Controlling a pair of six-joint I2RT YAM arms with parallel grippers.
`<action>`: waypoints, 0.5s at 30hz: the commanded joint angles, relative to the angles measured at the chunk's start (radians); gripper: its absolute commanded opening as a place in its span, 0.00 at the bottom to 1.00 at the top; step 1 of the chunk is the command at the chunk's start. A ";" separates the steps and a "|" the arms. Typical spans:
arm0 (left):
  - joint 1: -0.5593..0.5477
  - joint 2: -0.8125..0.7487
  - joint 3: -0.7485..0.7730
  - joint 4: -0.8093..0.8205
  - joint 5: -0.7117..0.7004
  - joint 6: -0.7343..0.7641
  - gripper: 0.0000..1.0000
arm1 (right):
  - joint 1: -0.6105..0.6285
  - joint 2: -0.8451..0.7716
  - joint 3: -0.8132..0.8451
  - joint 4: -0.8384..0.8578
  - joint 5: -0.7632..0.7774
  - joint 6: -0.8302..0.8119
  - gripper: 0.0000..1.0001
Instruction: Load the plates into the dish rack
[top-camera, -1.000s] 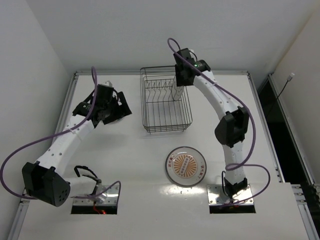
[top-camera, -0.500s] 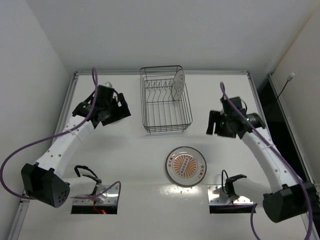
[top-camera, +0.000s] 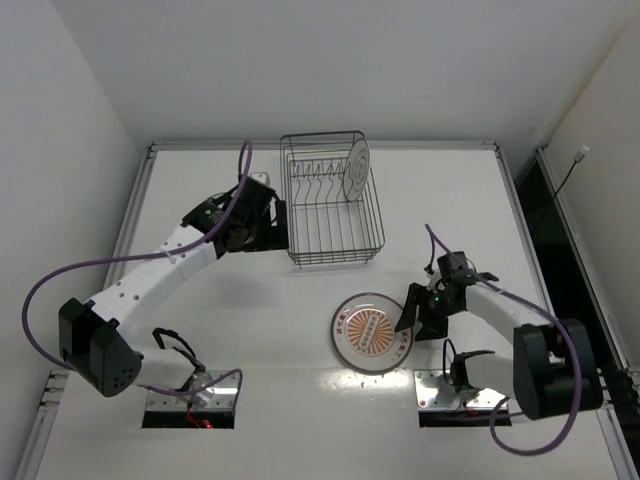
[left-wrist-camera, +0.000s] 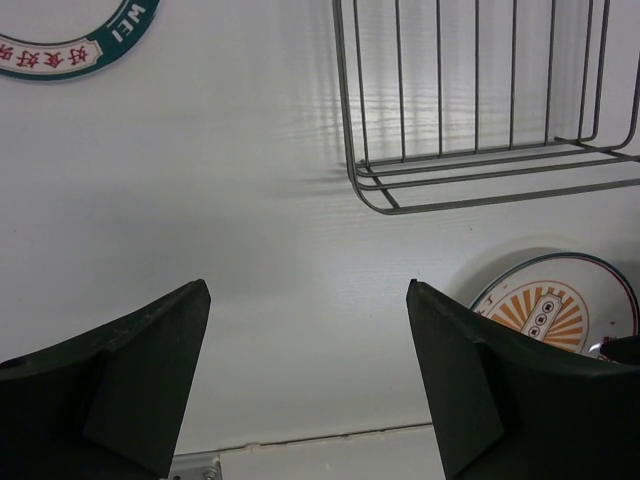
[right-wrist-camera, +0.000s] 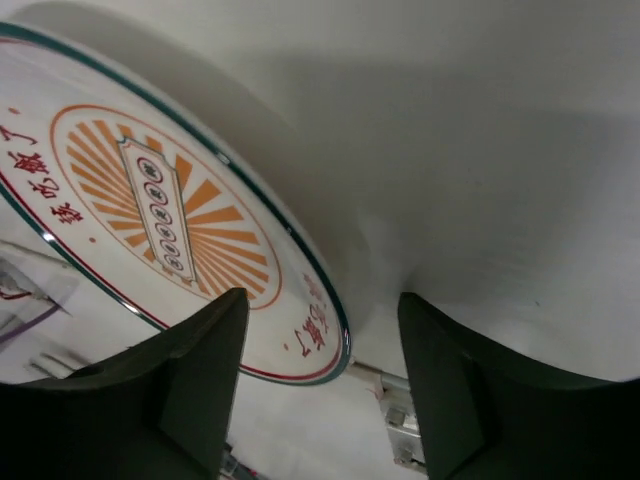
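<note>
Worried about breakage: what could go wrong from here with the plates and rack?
1. The orange plate lies flat on the table; the open right claw at its rim might push it instead of gripping.
2. The open left claw sits close beside the dish rack; a bump could topple the standing plate.

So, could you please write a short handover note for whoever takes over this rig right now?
Left end effector: open, empty, over the table by the dish rack, on its left side.
Right end effector: open, at the right rim of the orange-patterned plate, not closed on it.
Done: white plate stands upright in the rack.
Left: orange-patterned plate, flat on the table in front of the rack; lettered-rim plate, flat on the table left of the rack.
</note>
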 joint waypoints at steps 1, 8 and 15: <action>-0.004 -0.050 -0.013 0.002 -0.055 0.022 0.78 | -0.006 0.074 -0.017 0.191 -0.111 0.002 0.56; -0.004 -0.082 -0.024 -0.010 -0.101 0.031 0.82 | 0.003 0.249 0.012 0.259 -0.141 -0.030 0.03; -0.004 -0.093 -0.006 -0.030 -0.167 0.031 0.84 | 0.013 0.104 0.142 -0.003 -0.053 -0.052 0.00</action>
